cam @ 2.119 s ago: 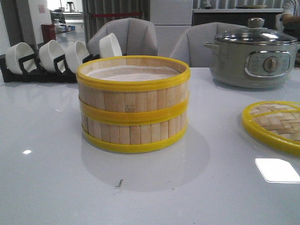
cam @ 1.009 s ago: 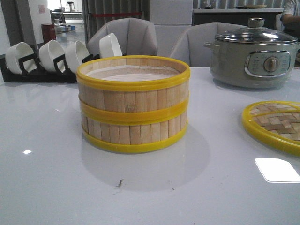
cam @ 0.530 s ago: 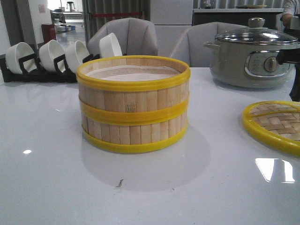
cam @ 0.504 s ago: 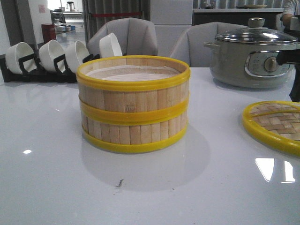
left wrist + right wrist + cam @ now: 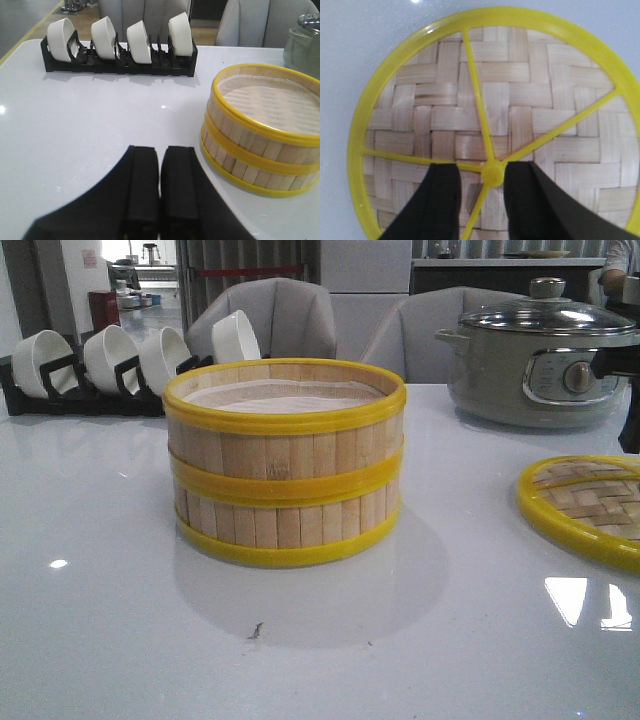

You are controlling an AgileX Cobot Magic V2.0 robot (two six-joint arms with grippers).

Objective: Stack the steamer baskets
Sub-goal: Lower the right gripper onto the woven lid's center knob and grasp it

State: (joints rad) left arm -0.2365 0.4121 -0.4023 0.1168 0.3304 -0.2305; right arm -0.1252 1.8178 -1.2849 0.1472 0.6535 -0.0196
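Steamer baskets: your two steamer baskets (image 5: 285,465) sit one on top of the other, near the middle of the white tabletop (image 5: 120,620); the yellow rims line up and the pale liner shows inside the upper one.
Left gripper: your left gripper (image 5: 159,165) has its two black fingers pressed together with nothing between them; it hangs over bare tabletop just beside the stack, not touching it.
Right gripper: your right gripper (image 5: 480,175) has its fingers apart, one on each side of the yellow hub of the lid (image 5: 495,120). You cannot tell whether they touch it.
Lid: flat woven bamboo with a yellow rim and spokes, lying on the tabletop well to the right of the stack.
Pot: the grey electric pot (image 5: 540,355) with a glass cover stands behind the lid.
Bowl rack: a black rack (image 5: 117,57) holds four white bowls on edge, behind and left of the stack.
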